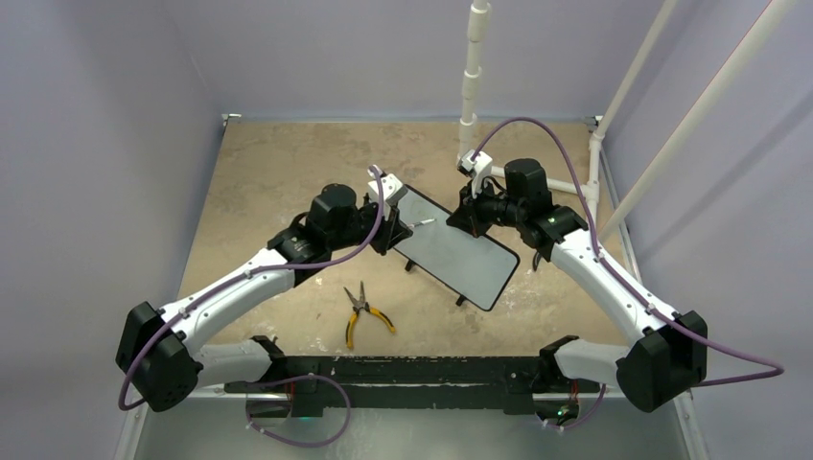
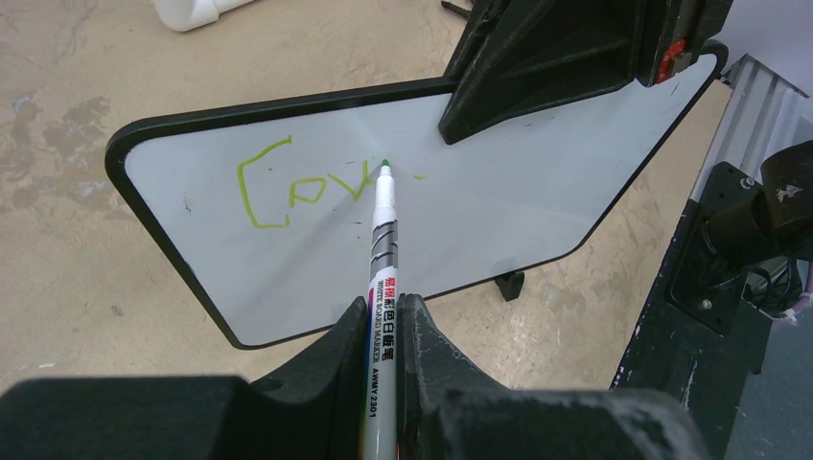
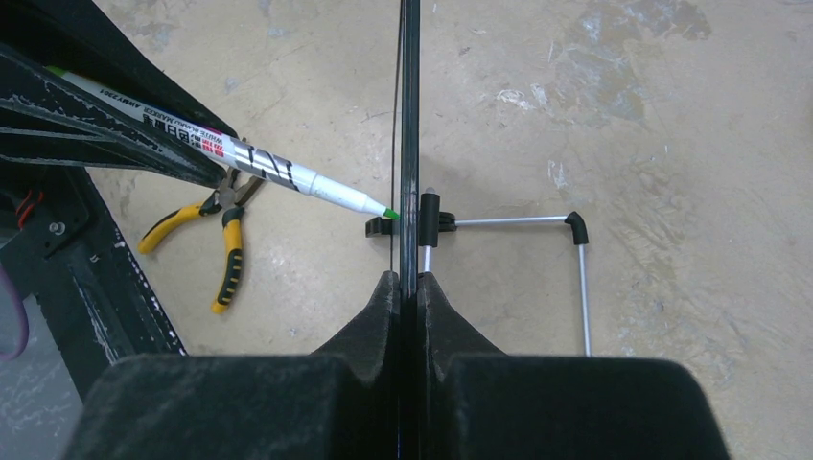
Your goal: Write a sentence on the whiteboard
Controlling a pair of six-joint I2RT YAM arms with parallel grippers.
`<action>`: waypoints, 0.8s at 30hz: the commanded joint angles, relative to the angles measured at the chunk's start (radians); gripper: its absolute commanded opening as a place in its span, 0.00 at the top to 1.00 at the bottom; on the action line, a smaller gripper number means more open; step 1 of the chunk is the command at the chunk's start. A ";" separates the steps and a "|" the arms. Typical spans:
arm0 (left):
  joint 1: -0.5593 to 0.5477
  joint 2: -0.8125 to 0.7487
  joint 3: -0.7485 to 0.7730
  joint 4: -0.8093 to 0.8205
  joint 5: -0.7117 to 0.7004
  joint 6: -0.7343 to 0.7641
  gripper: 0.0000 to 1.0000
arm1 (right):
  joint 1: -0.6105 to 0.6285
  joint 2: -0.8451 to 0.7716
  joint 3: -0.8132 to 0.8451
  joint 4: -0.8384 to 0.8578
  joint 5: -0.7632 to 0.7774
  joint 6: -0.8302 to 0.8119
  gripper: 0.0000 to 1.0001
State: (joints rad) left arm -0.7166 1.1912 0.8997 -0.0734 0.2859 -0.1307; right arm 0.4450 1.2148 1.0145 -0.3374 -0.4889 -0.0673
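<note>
Clamping a marker in the left gripper, green tip against the whiteboard straight ahead of its fingers, just right of the scrawled sentence; pinching the whiteboard's far edge in the right gripper.

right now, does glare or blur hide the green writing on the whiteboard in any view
top external: the small black-framed whiteboard reads dark grey, writing lost; left wrist: even light, the green handwritten strokes sharp; right wrist: board edge-on, no writing face visible, white green-tipped marker crisp
</note>
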 commanded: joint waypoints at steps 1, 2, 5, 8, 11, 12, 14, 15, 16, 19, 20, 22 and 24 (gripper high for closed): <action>-0.002 0.012 0.047 0.047 -0.016 0.003 1.00 | 0.004 -0.018 0.004 0.015 -0.016 0.002 1.00; -0.001 0.016 0.047 0.049 -0.014 0.002 1.00 | 0.004 -0.018 0.004 0.015 -0.016 0.001 1.00; -0.002 0.023 0.038 0.058 -0.001 -0.003 1.00 | 0.004 -0.017 0.004 0.015 -0.017 0.001 1.00; -0.002 0.028 0.036 0.058 0.019 0.000 1.00 | 0.004 -0.014 0.004 0.016 -0.017 0.001 1.00; -0.002 0.028 0.029 0.058 0.038 -0.002 1.00 | 0.004 -0.012 0.004 0.017 -0.017 0.001 1.00; -0.002 0.029 0.026 0.058 0.040 -0.002 1.00 | 0.004 -0.012 0.003 0.017 -0.017 0.001 1.00; -0.003 0.030 0.022 0.056 0.046 -0.001 1.00 | 0.004 -0.012 0.003 0.014 -0.017 0.001 1.00; -0.001 0.030 0.019 0.052 0.047 0.000 1.00 | 0.004 -0.012 0.002 0.014 -0.017 0.001 1.00; -0.001 0.030 0.014 0.048 0.045 0.000 1.00 | 0.004 -0.012 0.002 0.014 -0.016 0.001 1.00; -0.001 0.028 0.006 0.031 0.024 0.000 1.00 | 0.004 -0.011 0.002 0.015 -0.016 0.002 1.00; -0.001 0.028 0.003 0.023 0.016 0.002 1.00 | 0.004 -0.012 0.002 0.015 -0.016 0.001 1.00; -0.002 0.028 0.001 0.011 0.004 0.003 1.00 | 0.004 -0.012 0.002 0.015 -0.016 0.003 1.00; -0.001 0.028 -0.005 0.008 0.001 0.001 1.00 | 0.004 -0.013 0.002 0.015 -0.016 0.002 1.00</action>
State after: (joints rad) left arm -0.7166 1.2144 0.9031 -0.0738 0.3096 -0.1310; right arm 0.4442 1.2152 1.0145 -0.3374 -0.4877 -0.0677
